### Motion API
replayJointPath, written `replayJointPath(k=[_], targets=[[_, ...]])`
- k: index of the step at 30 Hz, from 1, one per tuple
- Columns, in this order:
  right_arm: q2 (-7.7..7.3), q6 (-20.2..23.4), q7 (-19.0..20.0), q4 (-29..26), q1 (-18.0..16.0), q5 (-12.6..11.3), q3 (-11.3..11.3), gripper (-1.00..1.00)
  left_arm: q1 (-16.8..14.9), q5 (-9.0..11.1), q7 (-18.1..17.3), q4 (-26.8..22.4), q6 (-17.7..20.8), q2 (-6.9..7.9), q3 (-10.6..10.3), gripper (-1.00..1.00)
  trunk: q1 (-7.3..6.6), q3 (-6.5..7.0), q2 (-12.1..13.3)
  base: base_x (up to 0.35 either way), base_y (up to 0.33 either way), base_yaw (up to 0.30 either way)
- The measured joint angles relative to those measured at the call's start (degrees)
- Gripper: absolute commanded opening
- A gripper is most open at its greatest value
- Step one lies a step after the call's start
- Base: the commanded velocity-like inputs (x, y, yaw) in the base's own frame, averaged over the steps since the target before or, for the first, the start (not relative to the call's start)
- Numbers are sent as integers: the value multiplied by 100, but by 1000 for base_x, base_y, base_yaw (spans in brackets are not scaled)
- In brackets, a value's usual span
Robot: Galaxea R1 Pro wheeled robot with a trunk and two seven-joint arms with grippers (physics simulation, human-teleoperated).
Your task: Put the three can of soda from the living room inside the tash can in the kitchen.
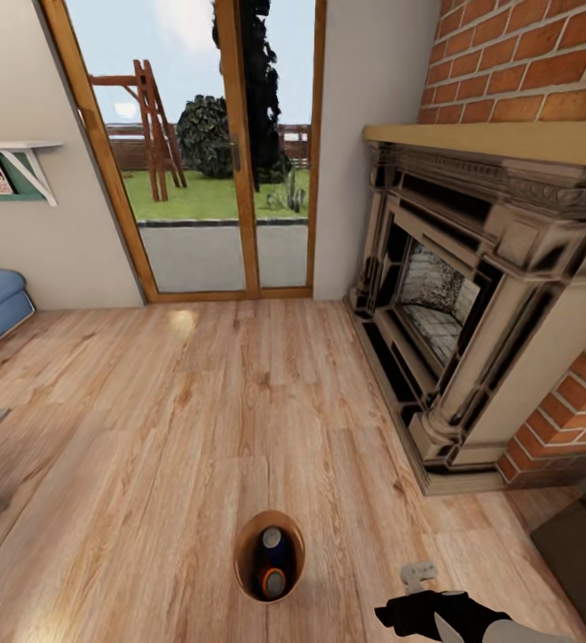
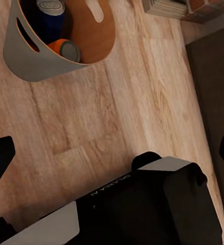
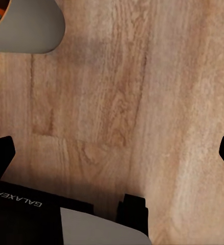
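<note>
The trash can (image 1: 269, 555), a small round bin that is pale grey outside and tan-brown inside, stands on the wood plank floor (image 1: 195, 429) of the living room, well in front of the fireplace (image 1: 472, 304) and towards the near end of it, away from the glass doors. Inside the bin I can see a dark blue soda can (image 1: 272, 545) and an orange soda can (image 1: 274, 582), both with silver tops; the left wrist view shows the same two, the blue one (image 2: 49, 18) and the orange one (image 2: 66, 48) lying close together. A third can may be under them, but this I cannot tell. So I judge that at least two cans are already collected, while the bin is not in the kitchen yet; carrying it there seems to be what is left. The right gripper (image 3: 114, 153) hangs over bare floor just beside the bin, its two dark fingertips far apart at the edges of its own view, with nothing between them. The left gripper (image 2: 114, 153) is also spread wide and empty, above the floor near the bin. The only readable writing is the word GALAXEA, printed in grey on the black robot body (image 3: 20, 201) in the right wrist view; the same word appears in the left wrist view, fainter. A picture on the wall shelf (image 1: 12, 165) near the doors is too small to read.
</note>
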Motion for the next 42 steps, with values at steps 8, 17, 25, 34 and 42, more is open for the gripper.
replayJointPath(k=[8,17,25,34,42], targets=[[6,-7,7,2,32,-1,0,100,11,-14,8,8,-8,-4,-1,100,0,76,0,0,0,-1],[28,-12,1,3,192,-1,7,100,23,-27,33,14,0,-6,-6,100,0,161,0,0,0,0],[43,-17,-6,3,313,-2,6,100,83,-315,41,20,4,-35,-26,100,0,237,0,0,0,0],[44,-18,-5,3,346,-2,2,100,129,-586,44,23,4,-63,-30,100,0,322,0,0,0,0],[33,-18,-4,3,399,-6,-4,100,205,-625,51,23,4,-67,-27,100,0,398,0,0,0,0]])
